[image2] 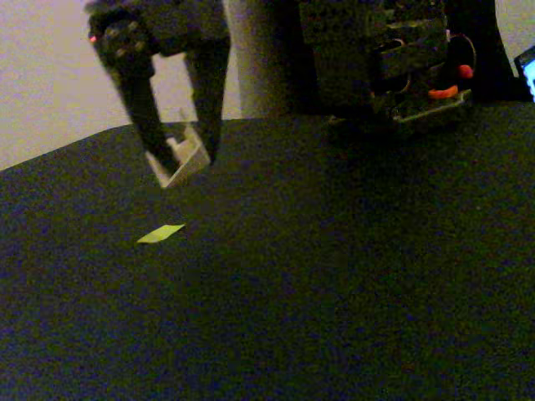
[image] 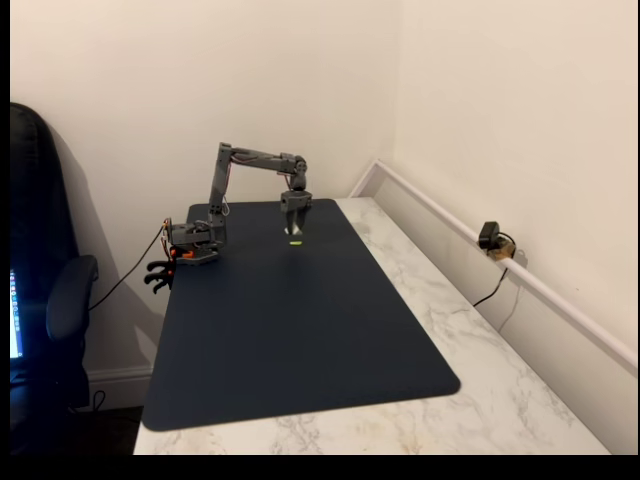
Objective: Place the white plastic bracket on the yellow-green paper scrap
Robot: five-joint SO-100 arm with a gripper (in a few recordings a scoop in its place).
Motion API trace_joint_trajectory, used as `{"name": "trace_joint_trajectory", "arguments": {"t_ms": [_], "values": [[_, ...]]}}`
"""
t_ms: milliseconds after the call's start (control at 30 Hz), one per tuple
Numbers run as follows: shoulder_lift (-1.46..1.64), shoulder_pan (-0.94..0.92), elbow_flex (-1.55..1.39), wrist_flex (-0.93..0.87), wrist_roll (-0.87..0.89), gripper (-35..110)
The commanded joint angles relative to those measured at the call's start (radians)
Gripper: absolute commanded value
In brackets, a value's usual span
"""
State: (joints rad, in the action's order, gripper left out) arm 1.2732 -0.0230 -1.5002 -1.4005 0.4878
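In the close fixed view, the gripper (image2: 180, 154) hangs at the upper left, its fingers closed around the white plastic bracket (image2: 182, 157), which is held clear of the dark mat (image2: 334, 276). Just below lies the yellow-green paper scrap (image2: 160, 234), flat on the mat. To the right stands the arm's base (image2: 393, 58).

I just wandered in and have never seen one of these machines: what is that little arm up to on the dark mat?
The small grey robot arm is holding a white plastic bracket between the fingers of its gripper, lifted above the dark mat. A yellow-green paper scrap lies flat on the mat just below the bracket, a little nearer the camera in the close fixed view. The bracket has not yet been set down on the scrap; the two are apart.
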Motion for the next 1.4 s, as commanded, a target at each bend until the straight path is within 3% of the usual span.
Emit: {"name": "trace_joint_trajectory", "arguments": {"t_ms": [0, 800, 867, 1067, 1167, 1267, 1367], "values": [[0.011, -0.054, 0.078, -0.009, 0.0, 0], [-0.109, -0.133, 0.075, 0.049, 0.018, 0], [-0.118, -0.137, 0.08, 0.044, 0.012, 19], [-0.118, -0.132, 0.078, 0.037, 0.011, 32], [-0.08, -0.123, 0.074, 0.025, 0.008, 48], [-0.023, -0.109, 0.087, -0.018, 0.012, 51], [0.057, -0.087, 0.098, -0.071, 0.025, 43]]}}
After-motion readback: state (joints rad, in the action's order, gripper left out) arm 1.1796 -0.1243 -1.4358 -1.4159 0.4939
